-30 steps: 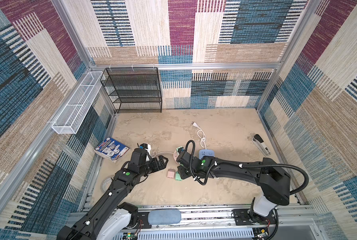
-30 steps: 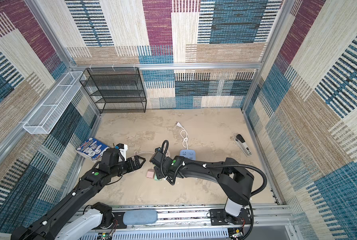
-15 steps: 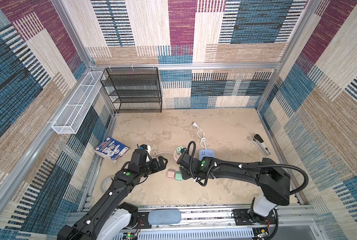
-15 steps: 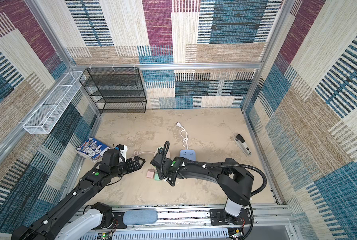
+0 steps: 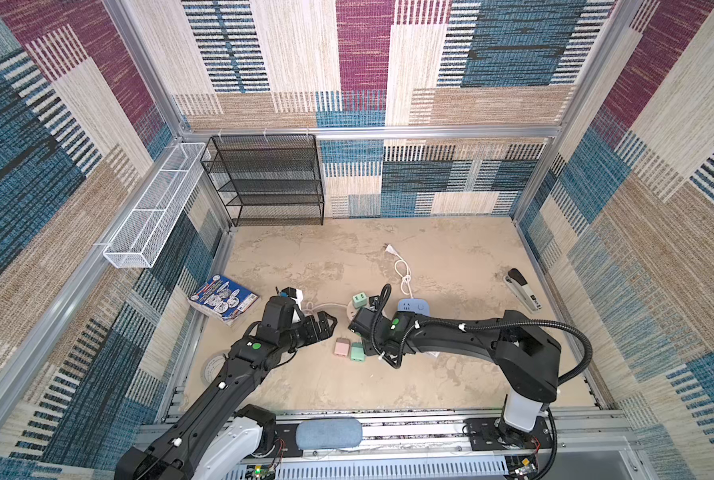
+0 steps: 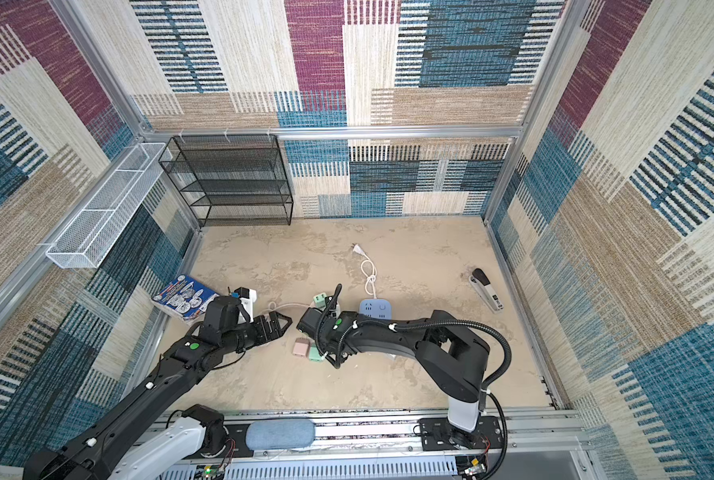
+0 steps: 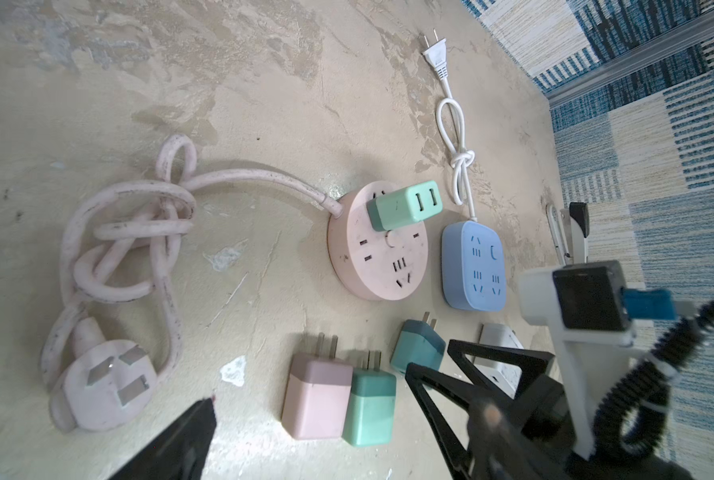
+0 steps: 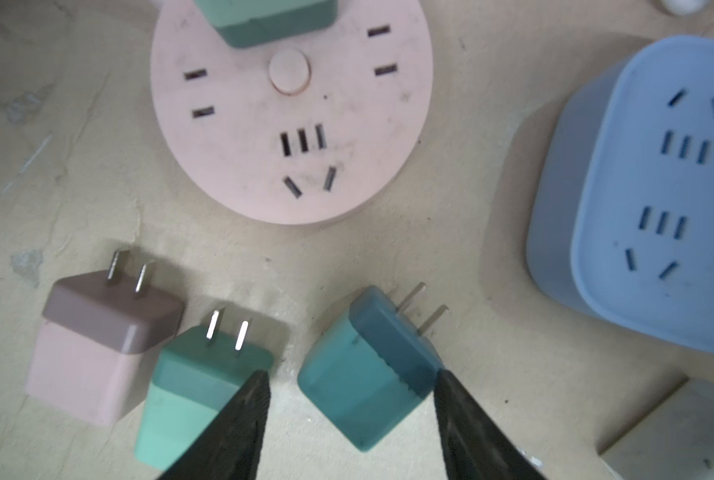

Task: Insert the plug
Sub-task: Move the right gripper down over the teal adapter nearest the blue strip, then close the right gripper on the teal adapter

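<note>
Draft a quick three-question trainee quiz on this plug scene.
1. True or false: a green adapter is already plugged into the pink round strip.
2. Which loose adapter lies between the fingers of the right claw? A pink, B light green, C teal.
3. How many plugs sit in the sockets of the blue strip?

Key: 1 true. 2 C, the teal adapter. 3 zero.
</note>
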Robot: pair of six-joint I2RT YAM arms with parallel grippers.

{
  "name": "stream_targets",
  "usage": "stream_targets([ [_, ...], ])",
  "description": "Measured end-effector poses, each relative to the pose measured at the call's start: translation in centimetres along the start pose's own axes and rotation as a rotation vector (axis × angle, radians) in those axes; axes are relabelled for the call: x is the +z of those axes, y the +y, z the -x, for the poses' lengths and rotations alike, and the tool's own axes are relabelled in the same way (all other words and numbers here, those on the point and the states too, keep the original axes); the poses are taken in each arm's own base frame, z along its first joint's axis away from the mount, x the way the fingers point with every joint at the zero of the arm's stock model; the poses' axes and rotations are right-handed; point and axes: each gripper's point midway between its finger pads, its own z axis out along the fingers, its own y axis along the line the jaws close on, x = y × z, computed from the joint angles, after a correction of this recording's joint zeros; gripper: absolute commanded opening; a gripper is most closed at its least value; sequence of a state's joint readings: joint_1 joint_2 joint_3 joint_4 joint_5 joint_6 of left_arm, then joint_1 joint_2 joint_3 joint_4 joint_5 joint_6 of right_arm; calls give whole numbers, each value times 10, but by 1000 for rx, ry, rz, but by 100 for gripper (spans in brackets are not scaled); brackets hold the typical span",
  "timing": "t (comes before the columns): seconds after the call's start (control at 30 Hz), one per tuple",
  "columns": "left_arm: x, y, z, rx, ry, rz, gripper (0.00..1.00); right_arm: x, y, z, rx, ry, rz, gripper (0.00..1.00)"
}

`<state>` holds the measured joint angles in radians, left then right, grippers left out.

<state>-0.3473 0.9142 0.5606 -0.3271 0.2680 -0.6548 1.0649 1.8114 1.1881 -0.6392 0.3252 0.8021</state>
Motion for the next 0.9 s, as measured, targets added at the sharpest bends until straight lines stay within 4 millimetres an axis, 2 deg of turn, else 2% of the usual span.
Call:
stream_targets([
  [0.2,0,0,0,0,0,1,100,9,-7,-7,20,30,-39,65],
  [0.4,2,3,-3,-4,11,8,100,9,-18,-17,32,50,-63,65],
  [0.67,7,4,-8,-13,37,2,100,7,-22,-18,16,46,-55,64],
  [0.9,6,4,-9,-12,36,-1,100,13,-23,-16,-36,36,-36,57],
])
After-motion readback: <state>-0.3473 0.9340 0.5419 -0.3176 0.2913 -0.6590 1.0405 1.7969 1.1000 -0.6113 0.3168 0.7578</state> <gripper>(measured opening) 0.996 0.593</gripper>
